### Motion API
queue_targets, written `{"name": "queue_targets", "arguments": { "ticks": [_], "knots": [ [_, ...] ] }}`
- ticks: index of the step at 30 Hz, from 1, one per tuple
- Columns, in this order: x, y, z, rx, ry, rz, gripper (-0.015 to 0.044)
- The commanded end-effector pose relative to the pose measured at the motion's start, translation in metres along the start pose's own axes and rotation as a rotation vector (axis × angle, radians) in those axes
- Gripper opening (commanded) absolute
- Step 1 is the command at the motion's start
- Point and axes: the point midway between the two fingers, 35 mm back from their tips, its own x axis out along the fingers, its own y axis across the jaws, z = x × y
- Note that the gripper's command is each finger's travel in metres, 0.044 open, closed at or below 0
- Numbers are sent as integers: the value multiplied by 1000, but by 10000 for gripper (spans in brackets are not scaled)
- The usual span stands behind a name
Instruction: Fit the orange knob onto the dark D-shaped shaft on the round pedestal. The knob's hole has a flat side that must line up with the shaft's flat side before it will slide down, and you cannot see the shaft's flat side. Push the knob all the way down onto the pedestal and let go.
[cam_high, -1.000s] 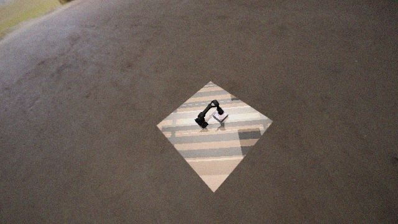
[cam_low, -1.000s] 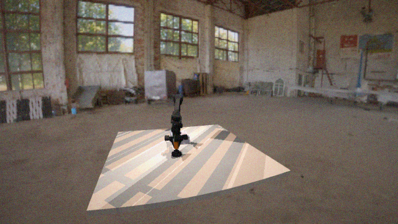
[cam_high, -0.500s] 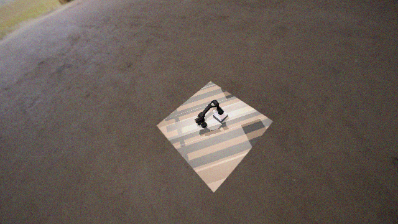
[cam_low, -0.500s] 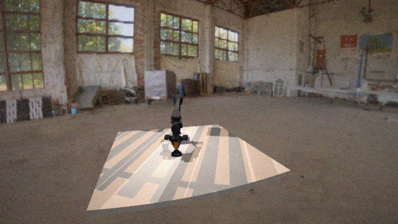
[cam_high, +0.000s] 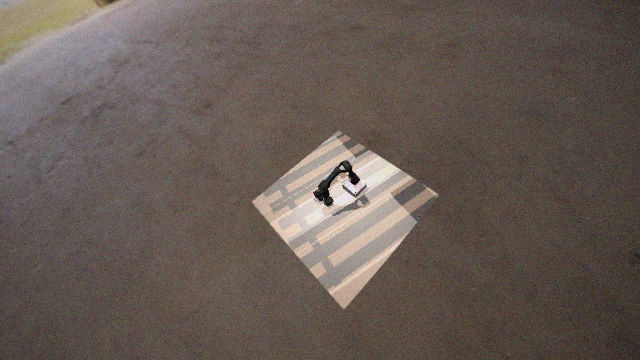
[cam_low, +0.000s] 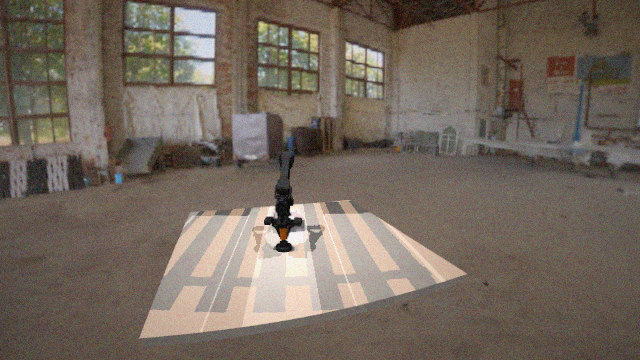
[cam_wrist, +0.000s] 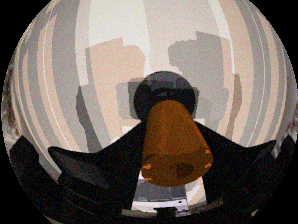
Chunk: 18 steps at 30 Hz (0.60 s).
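Observation:
The orange knob (cam_low: 283, 234) (cam_wrist: 172, 125) is upright between the fingers of my gripper (cam_low: 283, 230) (cam_wrist: 169, 125), which is shut on it. The round dark pedestal (cam_low: 284, 247) (cam_wrist: 162, 82) is directly below the knob in the exterior view, and partly hidden behind it in the wrist view. The shaft does not show. Whether the knob is seated fully on the pedestal or slightly above it, I cannot tell. In the top view, the knob and pedestal are too small or hidden to make out.
A pale, flat-topped block (cam_high: 355, 187) shows close beside the arm's rear end in the top view. The striped table top (cam_high: 367, 237) (cam_low: 230, 320) lies under the arm, with dark arm shadows across it.

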Motion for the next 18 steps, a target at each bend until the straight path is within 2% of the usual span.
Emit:
{"name": "queue_targets", "arguments": {
  "ticks": [1,9,18],
  "knots": [
    [1,0,2,4,-6,1,0],
    [-5,0,3,13,-6,1,0],
    [-5,1,3,214,-6,1,0]
  ]
}}
